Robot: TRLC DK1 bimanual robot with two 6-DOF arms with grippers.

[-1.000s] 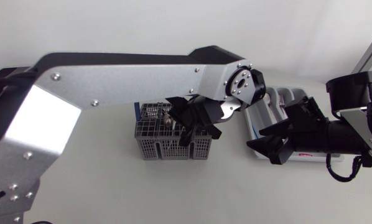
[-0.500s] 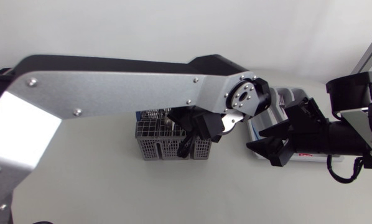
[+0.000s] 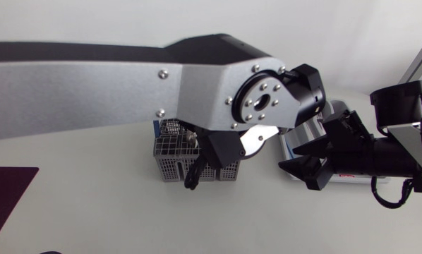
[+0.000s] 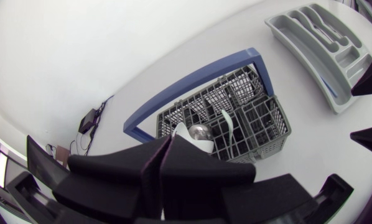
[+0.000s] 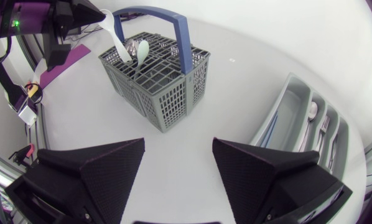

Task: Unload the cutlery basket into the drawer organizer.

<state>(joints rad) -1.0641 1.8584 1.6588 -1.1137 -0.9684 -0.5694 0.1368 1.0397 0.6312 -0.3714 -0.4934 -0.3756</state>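
Near the lower middle of the head view, the cutlery basket (image 3: 170, 168) is seen on the table (image 3: 91, 204), largely covered by the left arm (image 3: 126, 92), which crosses from the frame's left edge. A white utensil (image 5: 114, 38) is gripped at its upper end by the left gripper (image 4: 168, 142), whose fingers are pressed together on it directly above the basket. Its lower end is at the basket's rim, and whether it is clear of the mesh cannot be told. A pale green spoon (image 5: 142, 47) and a metal spoon (image 4: 199, 130) are seen in the basket beside it. Right of the frame's centre, the right gripper (image 5: 178, 146) is held with its fingers spread wide and nothing between them, in front of the drawer organizer (image 5: 298, 93). The organizer lies at centre right, well apart from the basket, with some cutlery already laid in it. The step in hand is judged to be the extraction of the white utensil. A straight lift is called for next until the rim is cleared, then a handover to the right gripper.
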